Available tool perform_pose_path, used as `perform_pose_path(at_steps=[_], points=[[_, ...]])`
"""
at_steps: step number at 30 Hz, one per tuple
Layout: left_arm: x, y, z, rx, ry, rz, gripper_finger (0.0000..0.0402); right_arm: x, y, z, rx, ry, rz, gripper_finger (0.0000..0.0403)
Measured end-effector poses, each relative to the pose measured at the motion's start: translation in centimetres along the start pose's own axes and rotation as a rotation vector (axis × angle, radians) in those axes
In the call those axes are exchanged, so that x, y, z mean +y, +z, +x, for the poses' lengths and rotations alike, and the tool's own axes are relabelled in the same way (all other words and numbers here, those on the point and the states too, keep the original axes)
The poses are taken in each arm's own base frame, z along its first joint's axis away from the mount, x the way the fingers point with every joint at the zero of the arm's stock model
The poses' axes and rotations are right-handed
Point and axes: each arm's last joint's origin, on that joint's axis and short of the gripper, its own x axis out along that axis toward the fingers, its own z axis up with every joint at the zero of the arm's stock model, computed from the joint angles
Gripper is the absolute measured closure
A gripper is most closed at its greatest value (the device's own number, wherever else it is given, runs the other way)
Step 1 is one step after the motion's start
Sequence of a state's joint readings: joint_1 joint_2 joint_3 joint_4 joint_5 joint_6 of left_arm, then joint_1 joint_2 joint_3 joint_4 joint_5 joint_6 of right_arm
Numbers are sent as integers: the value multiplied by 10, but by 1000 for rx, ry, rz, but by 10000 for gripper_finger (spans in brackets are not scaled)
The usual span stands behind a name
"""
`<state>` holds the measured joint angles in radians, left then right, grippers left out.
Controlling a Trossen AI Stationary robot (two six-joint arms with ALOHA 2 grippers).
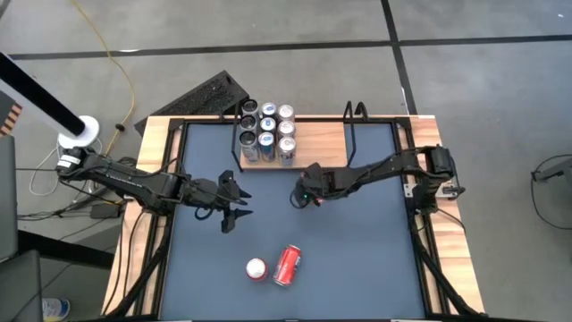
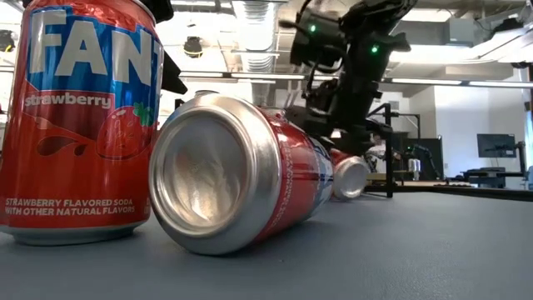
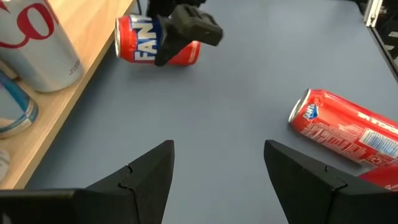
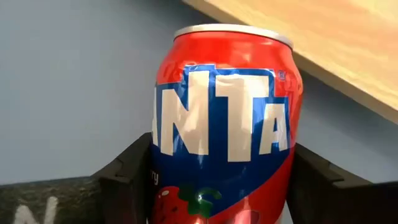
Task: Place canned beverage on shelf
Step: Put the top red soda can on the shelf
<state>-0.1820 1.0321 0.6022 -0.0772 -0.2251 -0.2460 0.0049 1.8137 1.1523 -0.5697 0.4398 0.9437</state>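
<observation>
Scanning from the left, I see my left gripper (image 1: 234, 207) idle with its fingers apart over the mat. My right gripper (image 1: 305, 194) straddles a lying Fanta can (image 4: 227, 124) just before the shelf (image 1: 317, 136), contact unclear.

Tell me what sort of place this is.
Probably a robotics lab or workshop: exposed ceiling ducts and strip lights, a computer monitor on a desk, and loose yellow cable on the grey concrete floor.
</observation>
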Motion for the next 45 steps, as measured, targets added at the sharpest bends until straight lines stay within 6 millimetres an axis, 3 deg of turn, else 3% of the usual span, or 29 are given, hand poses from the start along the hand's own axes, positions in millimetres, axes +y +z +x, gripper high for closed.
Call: perform_pose_path(at_steps=[4, 8, 15, 19, 33, 38, 45], points=[[0, 0, 0, -1, 4, -3, 163, 18, -19, -9, -180, 28, -10, 148], [1, 0, 0, -7, 29, -4, 163, 26, -52, -12, -365, 50, 29, 148], [3, 2, 0, -33, 93, 16, 163, 6, -124, -12, -822, 20, 83, 148], [3, 5, 0, -76, 144, 11, 163, -7, -153, 1, -916, -30, 27, 148], [5, 10, -1, -145, 231, -29, 163, 18, -181, 34, -1077, -117, 62, 148], [5, 10, -1, -145, 212, -34, 163, 24, -182, 30, -1059, -96, 46, 144], [3, 10, -1, -128, 151, -35, 163, 28, -173, 21, -996, -50, 48, 107]])
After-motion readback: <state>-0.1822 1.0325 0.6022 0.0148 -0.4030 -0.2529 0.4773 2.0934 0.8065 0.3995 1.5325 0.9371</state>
